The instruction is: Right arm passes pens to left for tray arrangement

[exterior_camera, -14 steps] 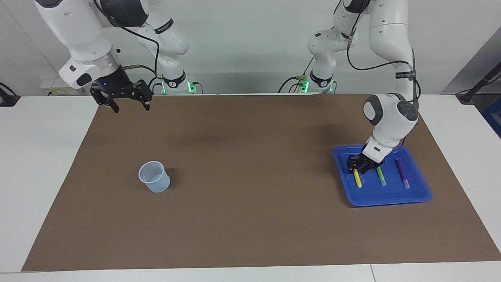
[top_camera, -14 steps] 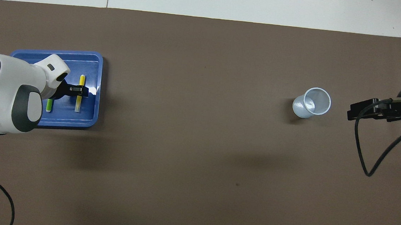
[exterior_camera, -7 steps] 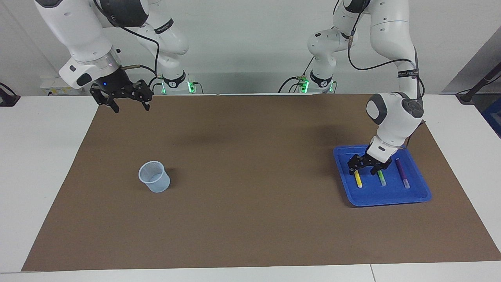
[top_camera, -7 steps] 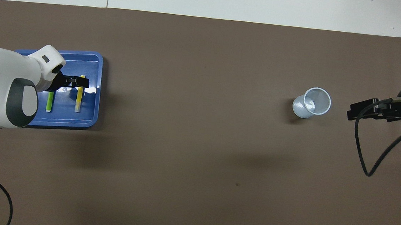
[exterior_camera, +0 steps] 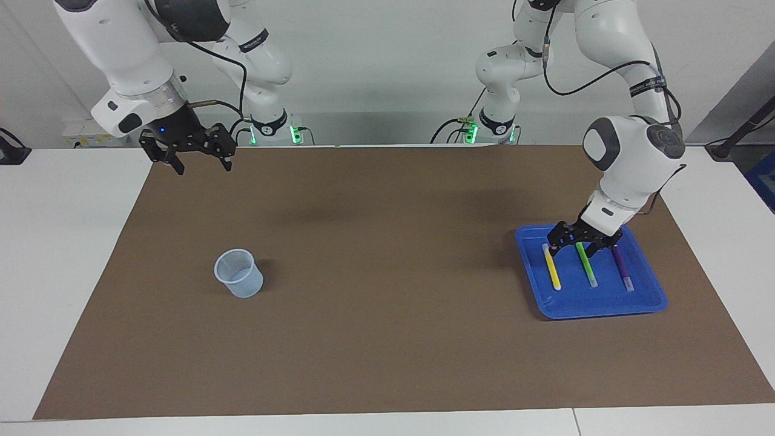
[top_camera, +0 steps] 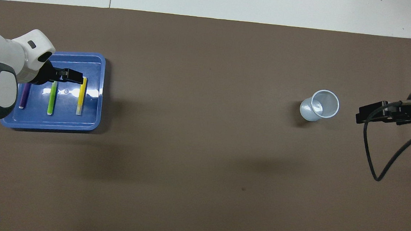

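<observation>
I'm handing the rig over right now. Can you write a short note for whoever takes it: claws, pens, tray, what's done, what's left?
Left claw: open, holding nothing, raised over the tray's edge nearest the robots.
Right claw: open, empty, waiting over the mat's edge at its own end.
Pens: yellow pen, green pen and purple pen lie side by side in the tray, apart from one another.
Cup: upright on the mat, no pens visible in it.
Done: all three pens arranged.
Left: probably only moving the left arm away.

A white counter [exterior_camera: 66, 254] carries a broad brown mat [exterior_camera: 387, 339] covering most of its top; seams divide the counter into panels; a plain pale wall [exterior_camera: 375, 66] rises at the robots' end; light falls evenly and casts soft shadows on the mat.
</observation>
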